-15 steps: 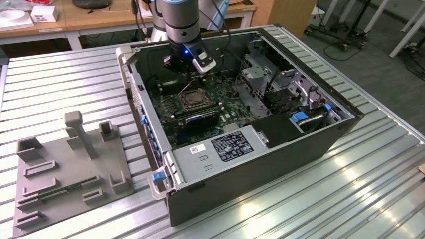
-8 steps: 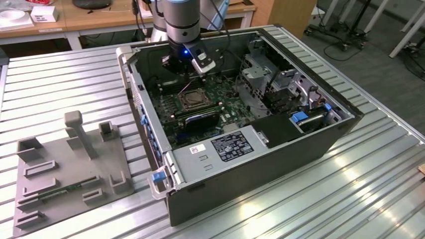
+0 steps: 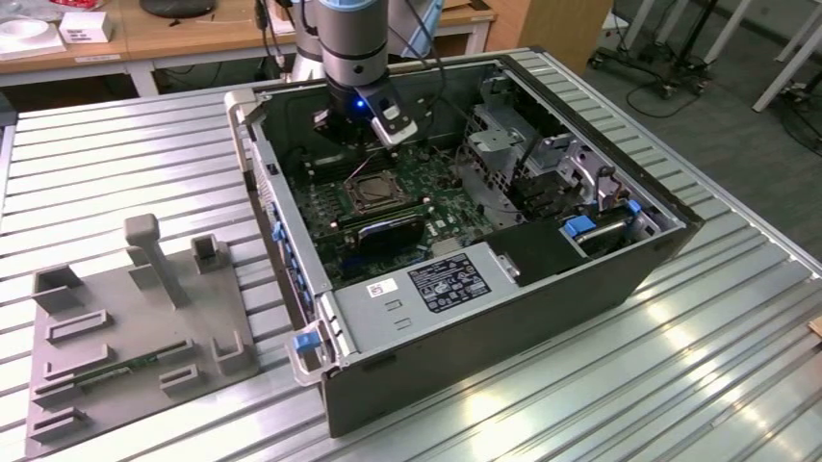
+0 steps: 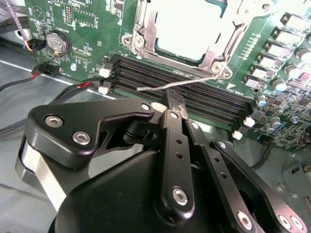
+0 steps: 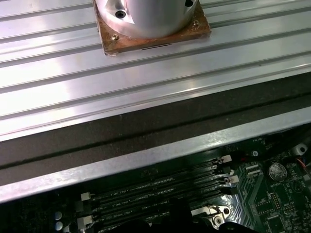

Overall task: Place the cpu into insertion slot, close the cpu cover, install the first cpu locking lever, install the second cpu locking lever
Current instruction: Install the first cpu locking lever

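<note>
In the second wrist view the pale cpu [image 4: 187, 24] lies in the insertion slot [image 4: 137, 42], and the silver cpu cover [image 4: 219, 46] lies flat around it. A thin silver locking lever [image 4: 194, 81] slants across the black memory slots [image 4: 214, 99] beside the socket, its free end sticking out. My gripper [image 4: 172, 99] is shut, its black fingertips right at this lever, touching or just under it. In the exterior view the gripper [image 3: 364, 135] hangs inside the open computer case, just behind the insertion slot [image 3: 372, 190] on the green motherboard [image 3: 424, 207].
The case [image 3: 514, 318] lies on a ribbed aluminium table [image 3: 719, 366]. A grey fixture plate [image 3: 129, 327] stands at the exterior view's left. Red and black cables [image 4: 58, 77] and a coin battery [image 4: 58, 42] sit near the gripper. Drive cages [image 3: 552, 173] fill the case's right side.
</note>
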Controlling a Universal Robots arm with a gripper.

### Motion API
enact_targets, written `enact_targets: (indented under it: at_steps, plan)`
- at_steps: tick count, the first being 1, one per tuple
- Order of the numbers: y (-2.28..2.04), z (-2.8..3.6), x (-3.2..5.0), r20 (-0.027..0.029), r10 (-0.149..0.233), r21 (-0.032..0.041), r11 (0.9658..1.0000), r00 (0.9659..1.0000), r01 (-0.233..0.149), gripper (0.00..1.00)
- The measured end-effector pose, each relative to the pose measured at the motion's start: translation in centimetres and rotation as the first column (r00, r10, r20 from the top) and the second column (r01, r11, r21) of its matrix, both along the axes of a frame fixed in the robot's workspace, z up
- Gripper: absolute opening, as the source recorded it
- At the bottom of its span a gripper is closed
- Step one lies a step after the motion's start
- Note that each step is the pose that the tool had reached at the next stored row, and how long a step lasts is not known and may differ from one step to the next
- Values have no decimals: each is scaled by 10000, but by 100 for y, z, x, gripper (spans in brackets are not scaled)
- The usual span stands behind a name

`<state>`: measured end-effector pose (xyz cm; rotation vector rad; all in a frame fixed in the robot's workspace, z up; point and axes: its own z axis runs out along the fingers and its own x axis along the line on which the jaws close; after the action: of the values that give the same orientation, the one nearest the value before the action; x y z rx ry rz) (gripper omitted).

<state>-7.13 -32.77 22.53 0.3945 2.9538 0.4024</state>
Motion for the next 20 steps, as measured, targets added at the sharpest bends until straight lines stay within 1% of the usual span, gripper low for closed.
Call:
enact_targets:
  at_steps: [6,12,16,20]
  plan:
    - [1,-12,1,3,0,4,10000,10000,0,11]
    - [0,-42,1,0,0,-17,10000,10000,0,11]
    - [0,-51,1,0,1,-40,10000,10000,-1,11]
    - [0,-56,5,0,0,-42,10000,10000,0,11]
